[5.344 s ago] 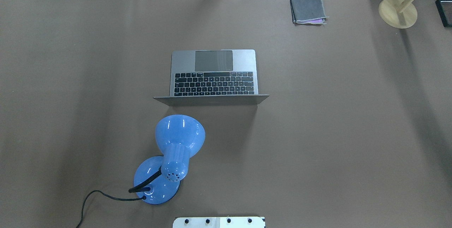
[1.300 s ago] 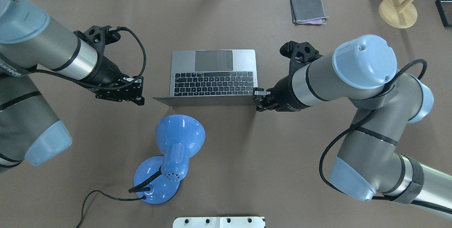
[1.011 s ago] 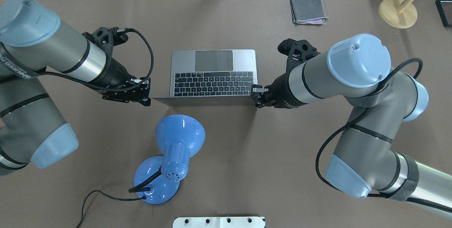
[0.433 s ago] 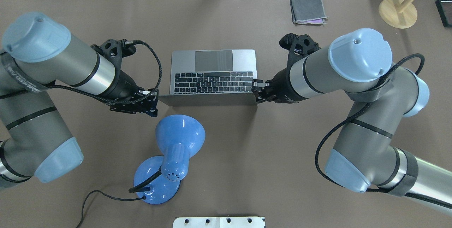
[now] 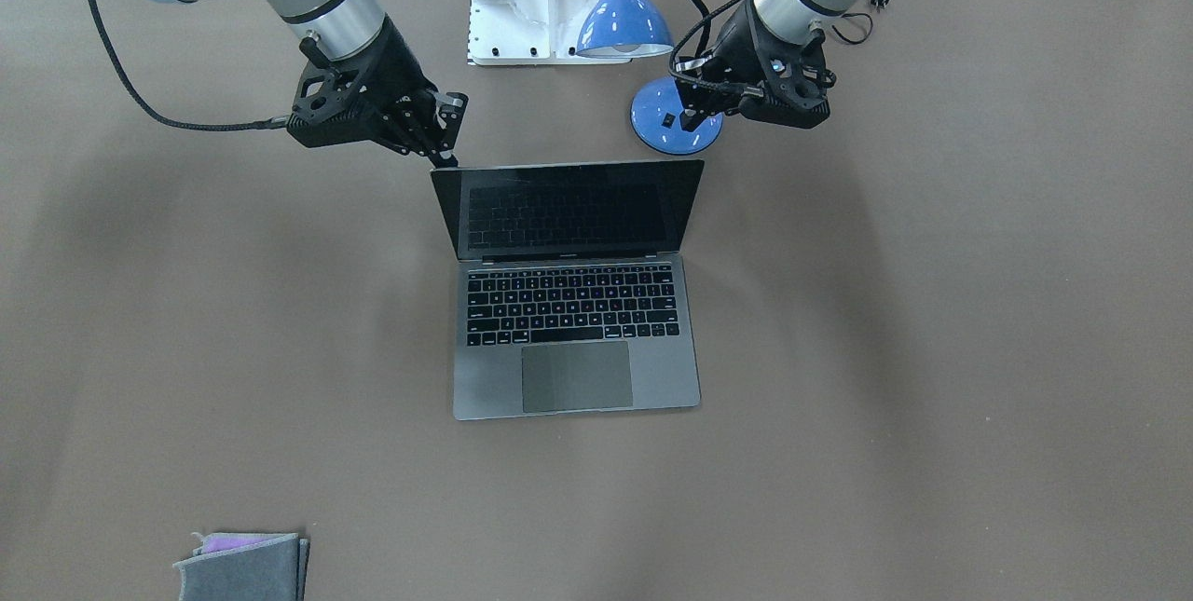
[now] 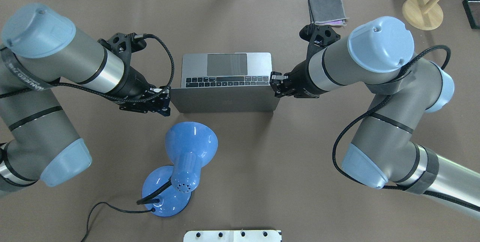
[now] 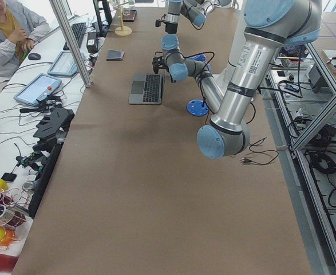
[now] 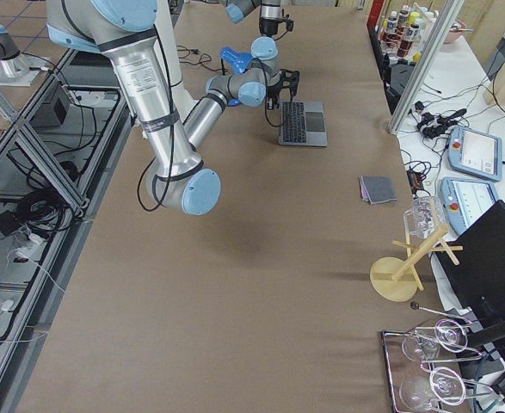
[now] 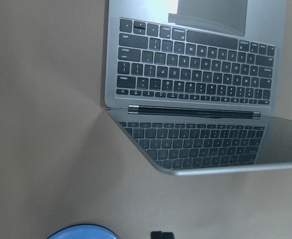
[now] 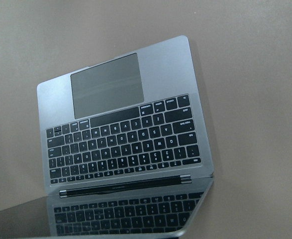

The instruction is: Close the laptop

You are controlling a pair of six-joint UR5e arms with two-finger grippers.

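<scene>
stiff, slick and fragile-screened, the laptop (image 6: pixel 223 101) should take light pushes on lid corners at 9 and 3 o'clock, beside the left tool (image 6: pixel 166 101) and right tool (image 6: pixel 274 84); cannot tell if clenched.

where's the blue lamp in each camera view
front-facing: lamp top centre, above laptop
overhead: lamp lower left of centre
exterior left: lamp base right of laptop
exterior right: lamp top, left of laptop
left wrist: lamp sliver, bottom edge
right wrist: not in it
shared landmark: the laptop
</scene>
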